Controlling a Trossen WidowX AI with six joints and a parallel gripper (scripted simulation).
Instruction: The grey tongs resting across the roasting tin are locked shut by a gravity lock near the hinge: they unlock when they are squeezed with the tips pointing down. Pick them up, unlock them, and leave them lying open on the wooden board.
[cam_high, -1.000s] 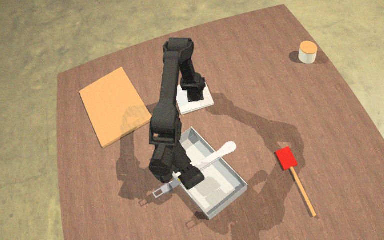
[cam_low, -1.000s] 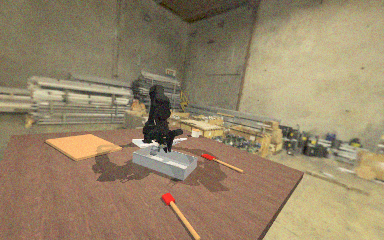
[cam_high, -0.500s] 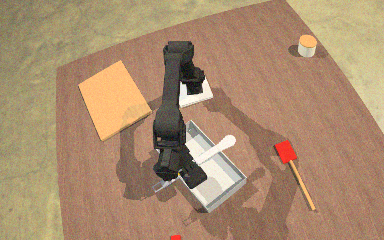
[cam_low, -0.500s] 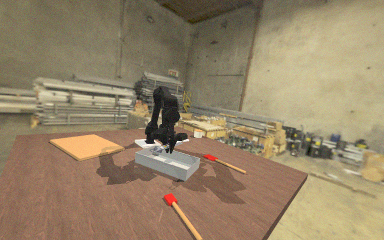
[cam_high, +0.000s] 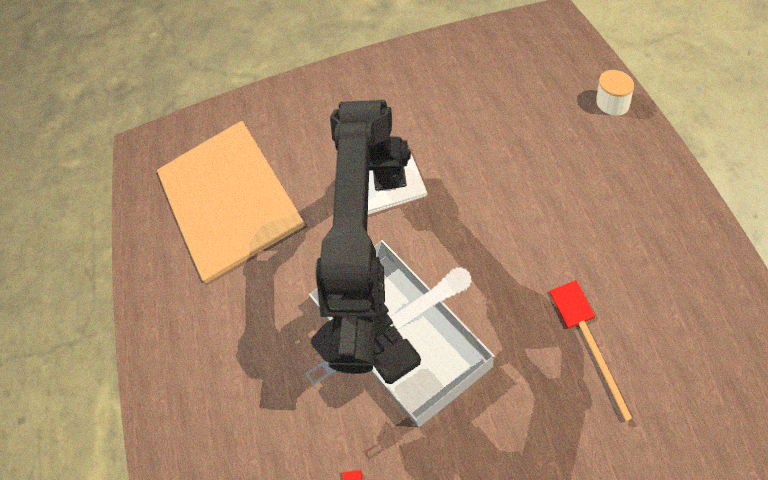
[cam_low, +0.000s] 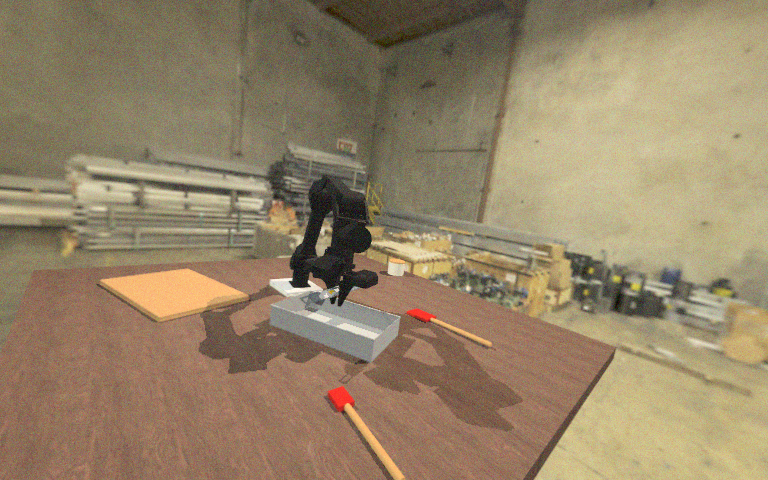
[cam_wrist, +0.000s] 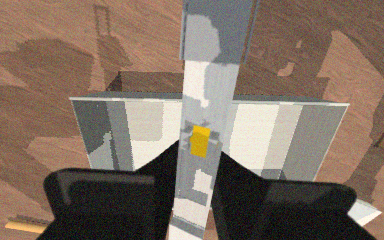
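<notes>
A black robot arm reaches over a grey roasting tin (cam_high: 453, 362) at the centre of a brown wooden table (cam_high: 566, 186). Its gripper (cam_wrist: 196, 192) is clamped narrowly on the grey tongs (cam_wrist: 205, 125), the dark fingers pressing both flanks just behind a small yellow lock tab (cam_wrist: 200, 141). In the top view the tongs lie roughly level above the tin, their rounded pale end (cam_high: 456, 281) toward 2 o'clock from the gripper and a small loop end (cam_high: 317, 372) poking out toward 8 o'clock. They appear lifted off the rim, though that is hard to confirm. The wooden board (cam_high: 226, 198) lies at 10 o'clock from the tin, well apart. To do this step well, the wrist probably needs to pitch until the tips point straight down, squeezing firmly throughout, before carrying them to the board
</notes>
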